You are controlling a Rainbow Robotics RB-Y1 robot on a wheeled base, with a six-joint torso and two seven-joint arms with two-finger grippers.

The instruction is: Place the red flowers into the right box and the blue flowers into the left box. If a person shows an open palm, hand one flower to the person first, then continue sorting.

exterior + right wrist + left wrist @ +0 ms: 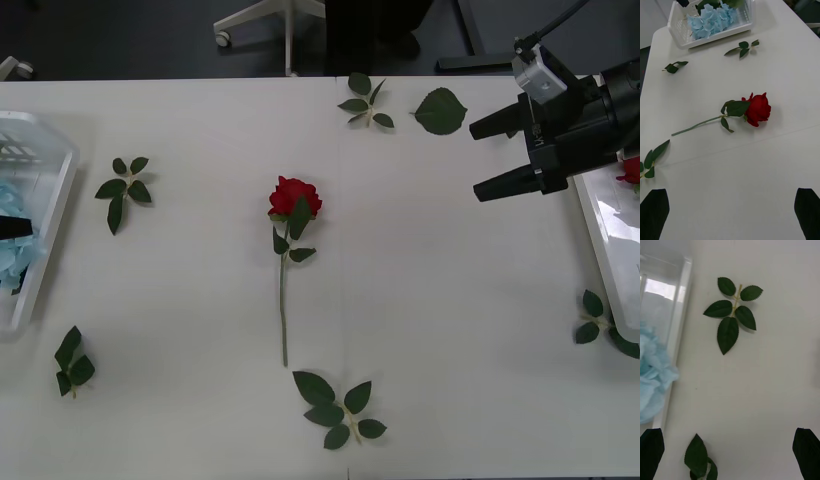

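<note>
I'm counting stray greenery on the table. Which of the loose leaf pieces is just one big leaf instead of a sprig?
The single broad leaf at the far edge, just ahead of the open right gripper. The others are sprigs of several small leaves.

One rose mid-counter, a box at either side.
The rose lies on the counter between the left box and the right box; hydrangeas lie in the left one.

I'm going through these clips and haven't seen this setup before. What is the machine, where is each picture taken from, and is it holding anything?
A two-armed robot sorts artificial flowers on a white table. The front view looks down from above; the other two come from cameras on its wrists. One red rose lies mid-table among loose leaf sprigs. The right gripper hovers open and empty beside the right box. The left gripper, also open and empty, is next to the left box, which holds blue hydrangeas.
</note>
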